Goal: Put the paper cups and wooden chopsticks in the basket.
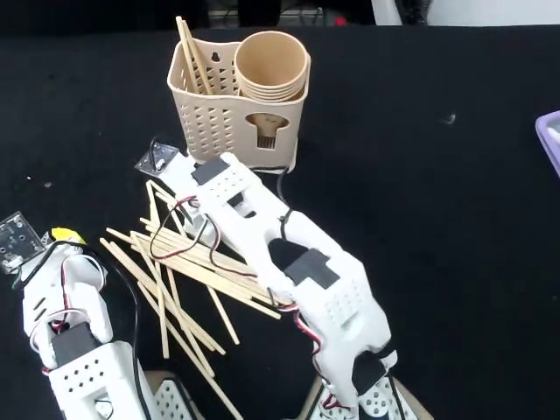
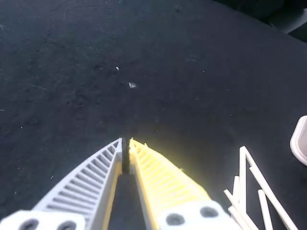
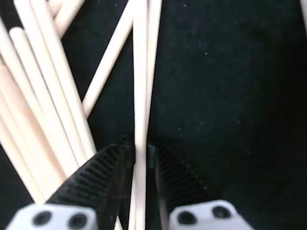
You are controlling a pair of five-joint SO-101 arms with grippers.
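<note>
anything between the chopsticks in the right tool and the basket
Nothing visible. The right tool is shut on chopsticks at the top of the pile, close beside the basket, with only bare table between. The stacked paper cups sit at one side of the basket.

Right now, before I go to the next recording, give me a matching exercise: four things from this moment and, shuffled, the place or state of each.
Things:
1. paper cups
2. loose chopsticks
3. left arm's jaws
4. right arm's jaws

Places or states:
A. closed on one chopstick
B. stacked in the basket
C. closed, empty, over bare table
D. piled on the table

Pairs: 1-B, 2-D, 3-C, 4-A.
</note>
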